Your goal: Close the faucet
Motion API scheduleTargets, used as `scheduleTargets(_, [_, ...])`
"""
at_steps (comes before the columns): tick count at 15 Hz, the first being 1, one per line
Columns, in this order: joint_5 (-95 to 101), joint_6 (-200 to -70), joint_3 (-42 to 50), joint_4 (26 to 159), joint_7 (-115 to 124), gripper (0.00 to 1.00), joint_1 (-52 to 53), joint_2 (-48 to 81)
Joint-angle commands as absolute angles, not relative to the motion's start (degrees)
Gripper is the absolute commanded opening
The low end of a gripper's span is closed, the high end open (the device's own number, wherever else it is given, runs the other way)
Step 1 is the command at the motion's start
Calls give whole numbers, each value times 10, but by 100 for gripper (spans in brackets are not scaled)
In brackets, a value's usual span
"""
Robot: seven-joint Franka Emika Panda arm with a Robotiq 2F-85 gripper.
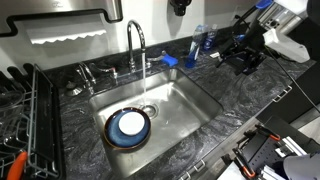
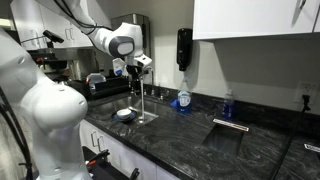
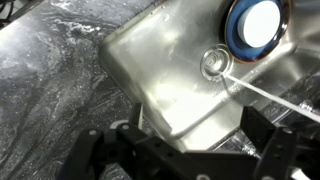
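Tall chrome gooseneck faucet (image 1: 130,45) stands at the back edge of the stainless steel sink basin (image 1: 185,100), upper centre of an exterior view. A thin stream of water (image 1: 147,80) falls from its spout into the basin. A round blue plate with a white bowl on it sits low in the sink, at the upper right in the wrist view (image 3: 257,20). The black Robotiq gripper (image 1: 243,52) hangs in the upper right over the dark marbled countertop (image 1: 240,110), well apart from the faucet. In the wrist view the gripper (image 3: 185,140) has its fingers spread wide, holding nothing.
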State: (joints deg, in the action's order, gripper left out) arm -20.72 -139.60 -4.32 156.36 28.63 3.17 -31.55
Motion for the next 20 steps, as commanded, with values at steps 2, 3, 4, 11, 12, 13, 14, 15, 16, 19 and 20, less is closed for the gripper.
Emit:
scheduleTargets(2, [-255, -1517, -60, 1515, 360, 100, 19, -201])
scheduleTargets(3, [-262, -1545, -60, 1506, 376, 100, 22, -178])
scheduleTargets(4, [-266, -1569, -59, 1495, 390, 100, 24, -158])
scheduleTargets(11, [-279, -1709, -51, 1412, 461, 100, 34, -21])
scheduleTargets(12, [-280, -1716, -50, 1398, 468, 100, 35, -5])
scheduleTargets(13, [-283, -1723, -50, 1386, 478, 100, 37, 9])
scheduleTargets(14, [-281, -1726, -51, 1375, 489, 100, 37, 23])
scheduleTargets(15, [-281, -1729, -51, 1361, 501, 100, 38, 38])
scheduleTargets(16, [-277, -1733, -50, 1350, 513, 100, 39, 50])
scheduleTargets(19, [-244, -1727, -44, 1319, 570, 100, 41, 82])
scheduleTargets(20, [-229, -1722, -38, 1311, 593, 100, 44, 90])
